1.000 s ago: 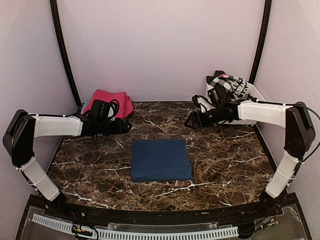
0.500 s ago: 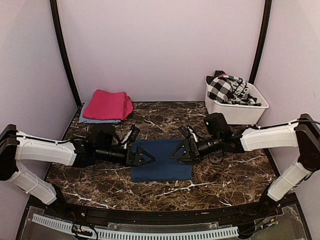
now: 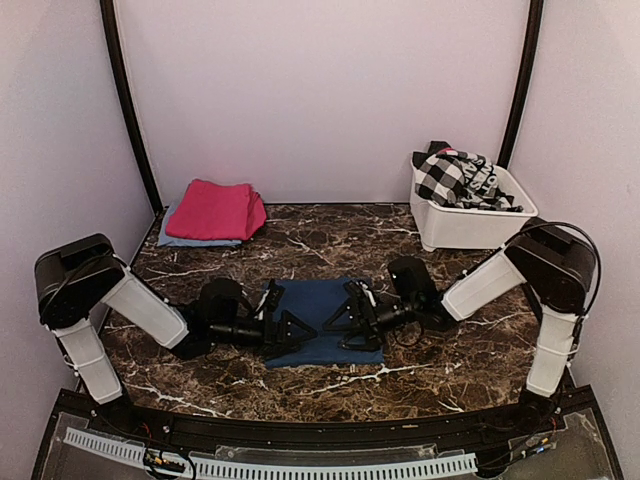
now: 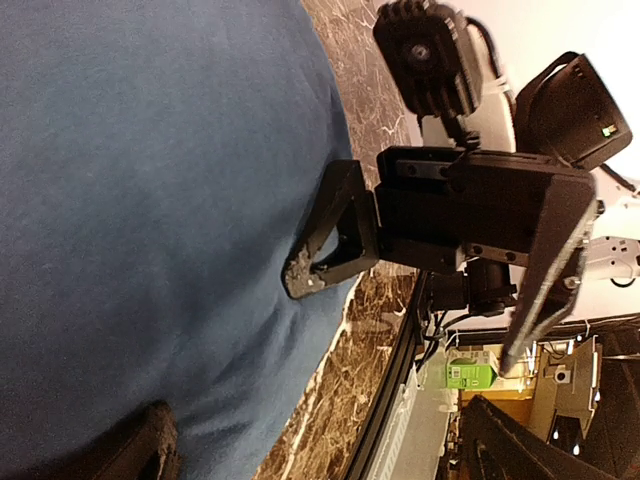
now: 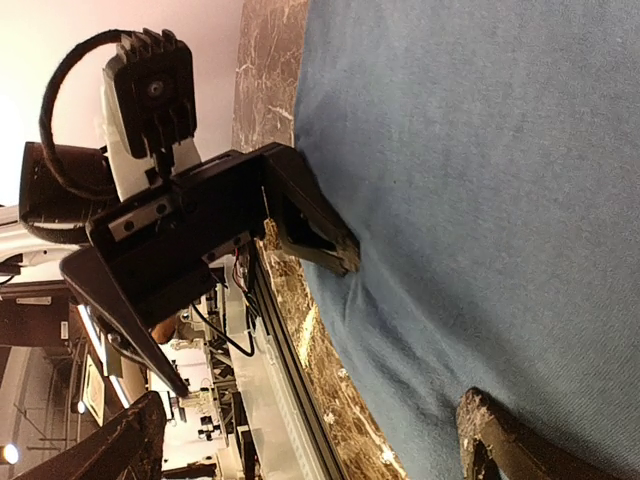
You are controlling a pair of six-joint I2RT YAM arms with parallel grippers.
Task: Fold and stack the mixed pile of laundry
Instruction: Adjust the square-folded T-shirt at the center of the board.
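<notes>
With my left gripper (image 3: 283, 314) and right gripper (image 3: 351, 316) both spread wide on the folded navy-blue sheet (image 3: 316, 297) beneath them, I judge pinching its near edge for another fold comes next.

Lab test booth: plain lilac walls (image 3: 320, 100), marble-patterned tabletop (image 3: 450, 350), cluttered gear (image 4: 565, 385) beyond.

The left arm (image 3: 150, 310) and right arm (image 3: 480, 285) are folded low, forearms reaching inward almost level. The left gripper (image 3: 286, 324) and right gripper (image 3: 340, 320) face each other, nearly tip to tip, both with jaws spread wide.
</notes>
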